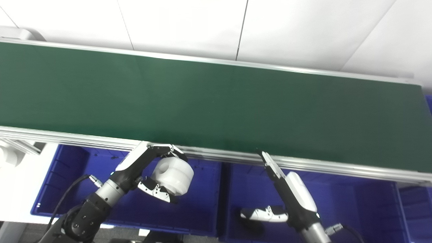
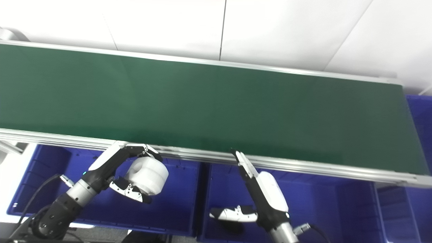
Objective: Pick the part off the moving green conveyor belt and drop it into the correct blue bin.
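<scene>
Where the left arm enters from the lower left, the left hand [image 1: 148, 170] is closed around the part [image 1: 172, 180], a white, rounded plastic piece with a round hole in its near face. Fingers [image 1: 167, 148] curl over the top of the part; the thumb [image 1: 156, 191] presses from below. Hand and part hang above the left bin [image 1: 67, 175], just in front of the belt's near rail [image 1: 216, 157], so the part is off the belt and held in the air over this bin.

Right hand [image 1: 285, 189]: spread and holding nothing, fingers [image 1: 268, 162] stretched straight up toward the rail, thumb [image 1: 260, 214] pointing out to the left. It hangs over the middle bin [image 1: 354, 202].

Belt [image 1: 216, 101]: dark green, running across the whole view from left to right, with nothing lying on its surface, framed by silver rails on the near and far sides. A white panelled wall [image 1: 270, 30] stands behind it.

Bins: blue, set side by side under the near rail. The left bin's floor shows only small dark specks near the far wall, too small to identify. The middle bin's visible floor is bare. A third bin [image 1: 416, 209] shows at the right edge, its contents hidden. No label, brand or writing is legible anywhere.
</scene>
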Controlling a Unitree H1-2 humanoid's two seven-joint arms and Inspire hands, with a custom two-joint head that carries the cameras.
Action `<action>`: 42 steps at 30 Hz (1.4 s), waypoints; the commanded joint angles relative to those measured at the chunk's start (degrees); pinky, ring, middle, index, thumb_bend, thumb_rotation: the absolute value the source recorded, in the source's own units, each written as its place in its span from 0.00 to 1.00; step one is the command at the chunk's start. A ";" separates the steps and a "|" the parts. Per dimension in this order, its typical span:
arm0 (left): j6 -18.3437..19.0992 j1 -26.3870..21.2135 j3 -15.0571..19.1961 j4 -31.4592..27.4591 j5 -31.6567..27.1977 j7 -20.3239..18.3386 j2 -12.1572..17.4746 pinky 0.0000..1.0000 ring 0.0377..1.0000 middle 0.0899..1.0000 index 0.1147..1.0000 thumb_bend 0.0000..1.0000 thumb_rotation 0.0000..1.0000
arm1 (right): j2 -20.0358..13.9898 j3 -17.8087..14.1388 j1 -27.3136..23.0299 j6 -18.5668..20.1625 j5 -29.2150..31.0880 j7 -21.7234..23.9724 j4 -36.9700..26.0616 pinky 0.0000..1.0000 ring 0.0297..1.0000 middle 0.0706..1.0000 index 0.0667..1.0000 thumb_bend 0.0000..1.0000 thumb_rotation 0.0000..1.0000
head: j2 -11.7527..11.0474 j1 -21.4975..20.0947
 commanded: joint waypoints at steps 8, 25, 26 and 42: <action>0.39 -1.85 -1.77 0.35 5.12 -2.82 -1.19 0.50 0.44 0.47 0.41 0.50 0.00 | 0.89 -1.10 0.68 -1.65 0.12 -2.73 -3.01 0.87 0.96 1.00 1.00 0.95 0.74 | 1.08 1.13; 19.65 -2.52 -4.84 -7.69 29.43 -9.31 -1.54 0.96 0.96 0.95 0.88 0.73 0.76 | 0.88 -0.99 1.22 -2.48 1.75 -3.97 -3.63 0.87 0.96 1.00 1.00 0.94 0.75 | 1.47 1.98; 19.83 -2.40 -4.84 -7.98 29.42 -9.25 -1.50 0.97 0.97 0.96 0.89 0.74 0.77 | 0.90 -0.97 1.30 -2.49 1.84 -3.99 -3.70 0.87 0.96 1.00 1.00 0.94 0.74 | 1.52 1.95; -1.34 1.17 -1.37 -3.74 -6.05 -7.24 -5.21 0.83 0.89 0.93 0.92 0.74 0.52 | -0.53 -1.01 2.41 -0.78 1.29 -2.25 -5.22 0.86 0.96 1.00 1.00 0.97 0.71 | 0.54 1.18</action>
